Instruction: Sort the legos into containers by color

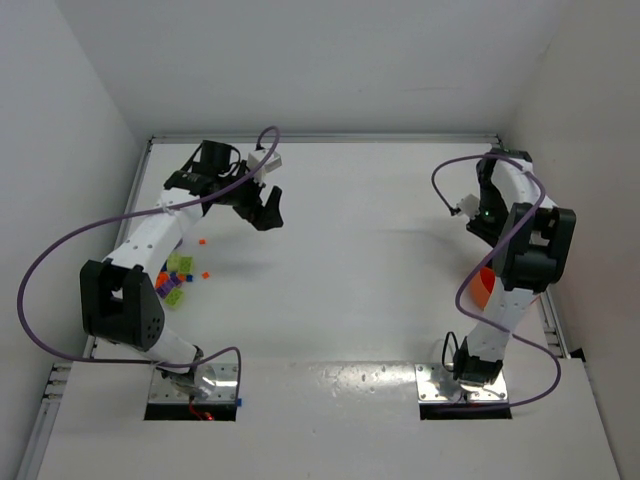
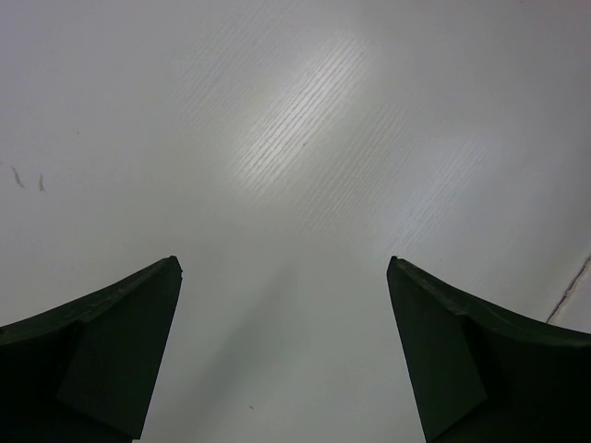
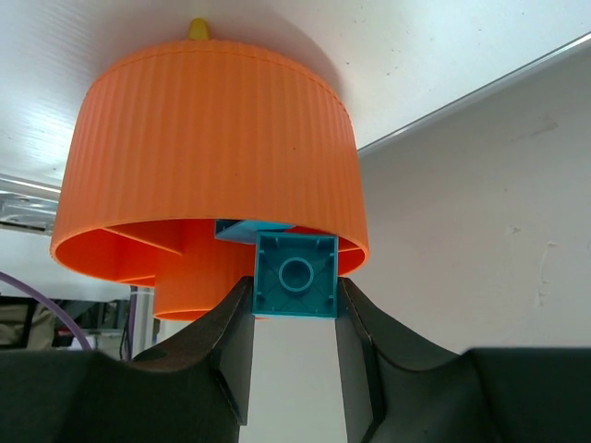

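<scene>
In the right wrist view my right gripper (image 3: 295, 293) is shut on a cyan lego brick (image 3: 295, 275), held right at the rim of the orange bowl (image 3: 212, 138). A second cyan brick (image 3: 247, 229) lies inside one of the bowl's ring compartments. From the top view only a sliver of the bowl (image 1: 483, 288) shows behind the right arm. A heap of lime, purple and orange legos (image 1: 175, 280) lies beside the left arm. My left gripper (image 1: 265, 208) hangs open over bare table behind the heap, and nothing lies between its fingers (image 2: 111, 341).
Two stray orange bricks (image 1: 200, 241) (image 1: 207, 274) lie near the heap. A blue brick (image 1: 238, 403) rests by the left arm's base plate. A yellow nub (image 3: 198, 29) pokes out behind the bowl. White walls enclose the table on the left, back and right.
</scene>
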